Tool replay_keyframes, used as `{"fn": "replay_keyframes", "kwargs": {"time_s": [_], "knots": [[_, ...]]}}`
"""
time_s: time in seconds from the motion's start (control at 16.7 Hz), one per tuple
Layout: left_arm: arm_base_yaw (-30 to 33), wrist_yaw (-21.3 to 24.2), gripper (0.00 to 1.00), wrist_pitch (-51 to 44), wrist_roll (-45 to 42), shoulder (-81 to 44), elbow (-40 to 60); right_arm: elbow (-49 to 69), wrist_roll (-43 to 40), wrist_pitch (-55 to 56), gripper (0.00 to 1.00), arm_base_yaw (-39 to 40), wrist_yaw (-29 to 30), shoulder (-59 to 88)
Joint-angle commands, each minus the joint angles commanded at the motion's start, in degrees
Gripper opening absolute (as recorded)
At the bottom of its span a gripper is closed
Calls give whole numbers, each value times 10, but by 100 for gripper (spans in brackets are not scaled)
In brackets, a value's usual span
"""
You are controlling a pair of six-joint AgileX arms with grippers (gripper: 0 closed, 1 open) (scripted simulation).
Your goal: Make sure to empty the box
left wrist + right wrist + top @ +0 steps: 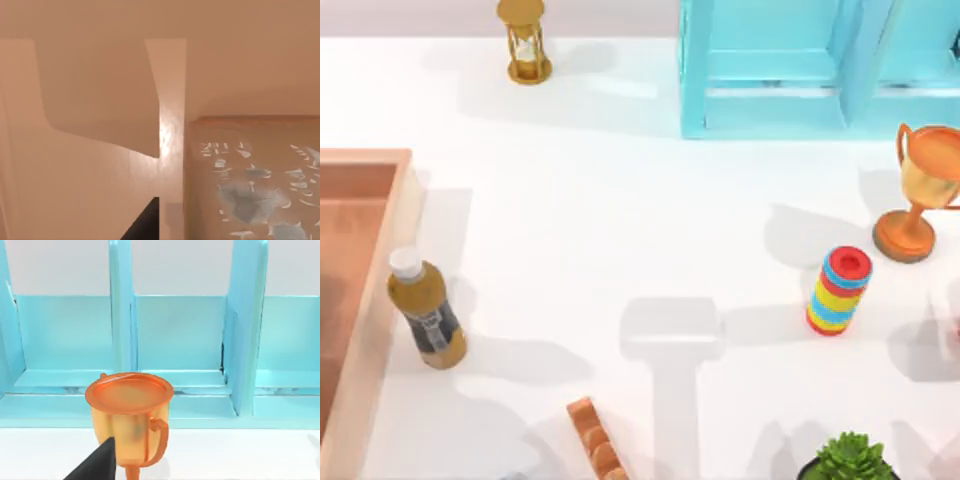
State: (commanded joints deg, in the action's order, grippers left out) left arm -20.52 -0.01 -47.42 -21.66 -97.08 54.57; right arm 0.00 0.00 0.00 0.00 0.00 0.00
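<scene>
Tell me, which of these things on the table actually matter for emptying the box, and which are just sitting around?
Part of the job:
box, at the table's left edge
bottle, standing just outside the box wall

Just lying about:
hourglass
blue shelf
trophy
ring stack
potted plant
brown segmented piece

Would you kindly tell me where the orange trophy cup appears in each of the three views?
Top view: the trophy cup stands at the right edge, in front of the turquoise shelf.
Left wrist view: not in it; this one looks at the box, along its pale wall and orange floor.
Right wrist view: low and left of centre, the trophy cup stands before the shelf's compartments.
Shared landmark: the turquoise shelf, behind the cup in the top and right wrist views.
</scene>
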Motion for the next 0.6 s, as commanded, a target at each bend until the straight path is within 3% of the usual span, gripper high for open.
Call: {"fn": "replay_keyframes", "kwargs": {"time_s": [0.42, 0.6], "knots": [[0, 0, 2, 0, 0, 0, 0, 0, 0, 0, 100, 0, 0, 0], [0, 0, 0, 0, 0, 0, 0, 0, 0, 0, 100, 0, 0, 0]]}}
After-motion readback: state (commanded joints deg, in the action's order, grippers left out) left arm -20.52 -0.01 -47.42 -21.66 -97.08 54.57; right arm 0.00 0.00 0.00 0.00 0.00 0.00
